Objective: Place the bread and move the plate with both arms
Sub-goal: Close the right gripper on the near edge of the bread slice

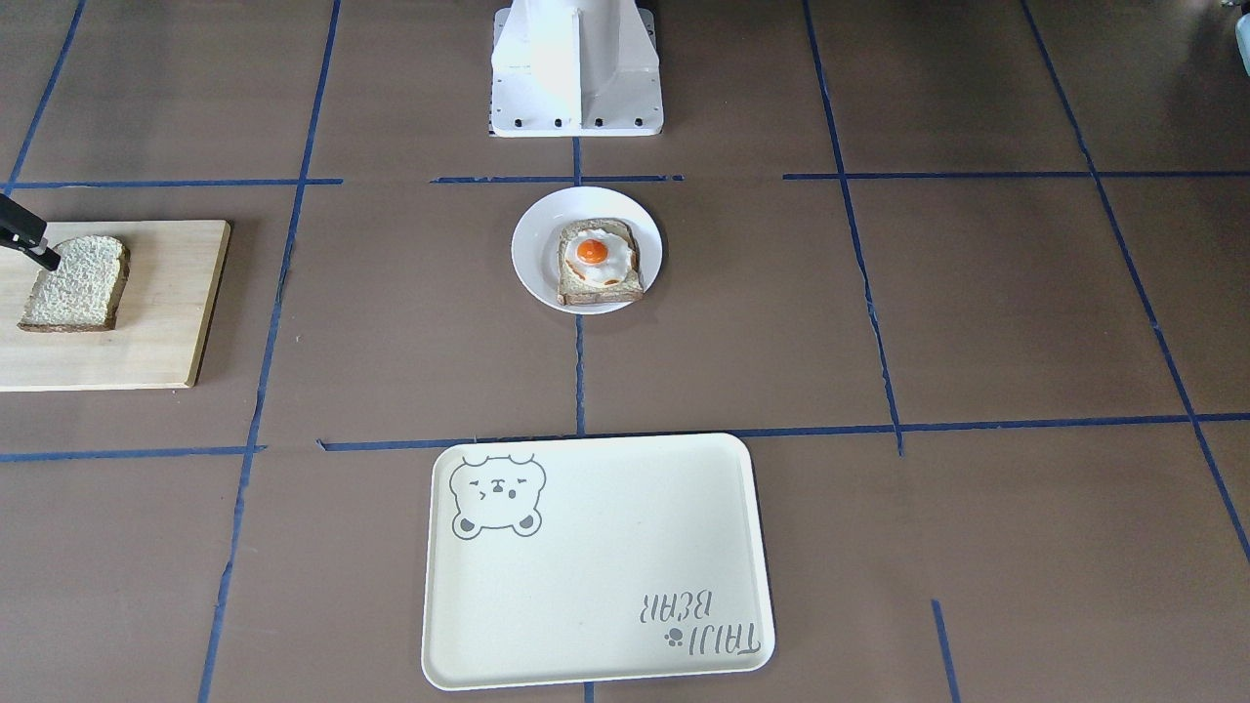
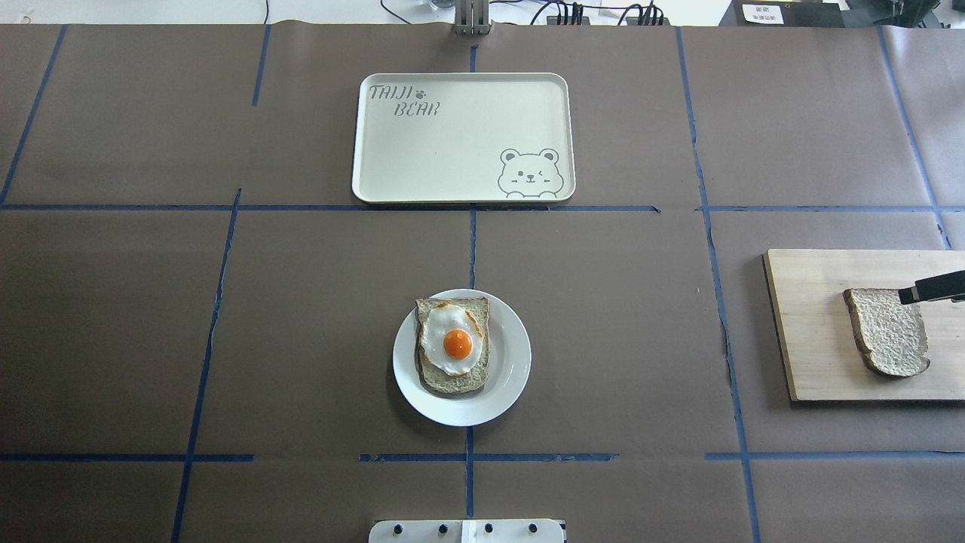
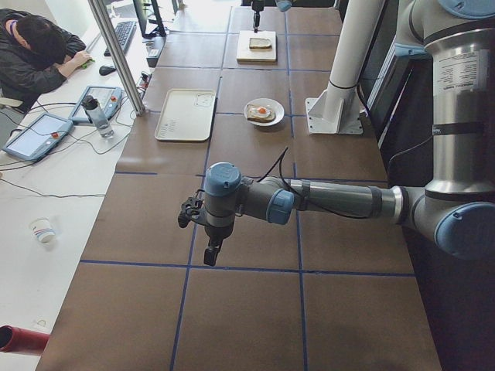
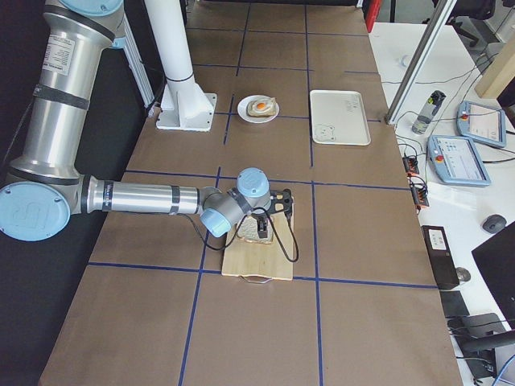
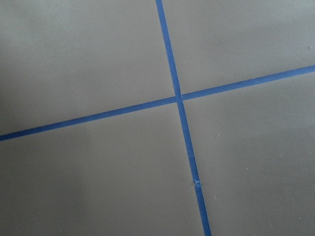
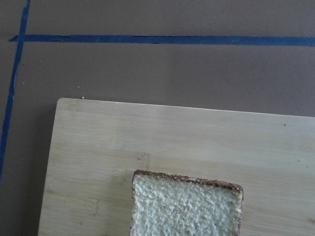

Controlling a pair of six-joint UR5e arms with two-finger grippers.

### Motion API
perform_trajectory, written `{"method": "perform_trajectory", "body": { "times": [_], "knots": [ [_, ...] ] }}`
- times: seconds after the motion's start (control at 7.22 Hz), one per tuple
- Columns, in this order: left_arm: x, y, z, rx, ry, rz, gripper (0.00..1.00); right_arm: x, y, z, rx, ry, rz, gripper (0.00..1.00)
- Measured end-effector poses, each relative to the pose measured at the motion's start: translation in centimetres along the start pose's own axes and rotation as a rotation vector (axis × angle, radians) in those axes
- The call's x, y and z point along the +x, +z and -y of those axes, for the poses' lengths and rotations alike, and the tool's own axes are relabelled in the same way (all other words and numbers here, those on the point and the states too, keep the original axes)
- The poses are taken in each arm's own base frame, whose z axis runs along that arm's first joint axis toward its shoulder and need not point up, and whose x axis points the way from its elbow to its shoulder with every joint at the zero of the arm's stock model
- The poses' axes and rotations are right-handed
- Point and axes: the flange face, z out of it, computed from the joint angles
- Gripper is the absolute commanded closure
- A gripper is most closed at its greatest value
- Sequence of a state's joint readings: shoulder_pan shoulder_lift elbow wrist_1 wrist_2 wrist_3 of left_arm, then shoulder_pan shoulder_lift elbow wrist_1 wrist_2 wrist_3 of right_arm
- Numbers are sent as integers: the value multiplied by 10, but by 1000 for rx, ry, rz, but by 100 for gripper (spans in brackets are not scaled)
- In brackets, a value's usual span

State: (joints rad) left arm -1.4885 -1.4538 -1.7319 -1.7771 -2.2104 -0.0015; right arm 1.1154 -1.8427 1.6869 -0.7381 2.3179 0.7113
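Observation:
The bread (image 2: 889, 330) lies flat on a wooden cutting board (image 2: 814, 339) at the right edge of the overhead view. It also shows in the right wrist view (image 6: 187, 206). My right gripper (image 2: 905, 294) reaches in from the frame edge, its black fingertip at the bread's far corner. Only part of it shows, so I cannot tell if it is open or shut. The white plate (image 2: 507, 377) sits mid-table and holds a toast slice with a fried egg (image 2: 457, 343). My left gripper (image 3: 209, 255) hovers over bare table far to the left. It shows only in the exterior left view.
A cream bear tray (image 2: 460, 181) lies beyond the plate on the table's far side. The white robot base (image 1: 576, 88) stands on the near side of the plate. Blue tape lines cross the brown table. An operator (image 3: 35, 54) sits at a side desk.

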Motion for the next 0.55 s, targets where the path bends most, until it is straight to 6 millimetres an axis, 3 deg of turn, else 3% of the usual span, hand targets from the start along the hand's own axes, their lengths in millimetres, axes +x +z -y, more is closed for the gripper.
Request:
{"method": "perform_trajectory", "body": {
  "times": [0.28, 0.55],
  "knots": [
    [-4, 4, 0, 19, 14, 0, 0, 18, 21, -13, -12, -3, -2, 18],
    [-4, 5, 0, 24, 17, 0, 0, 20, 28, -20, -24, -15, 4, 23]
  ]
}}
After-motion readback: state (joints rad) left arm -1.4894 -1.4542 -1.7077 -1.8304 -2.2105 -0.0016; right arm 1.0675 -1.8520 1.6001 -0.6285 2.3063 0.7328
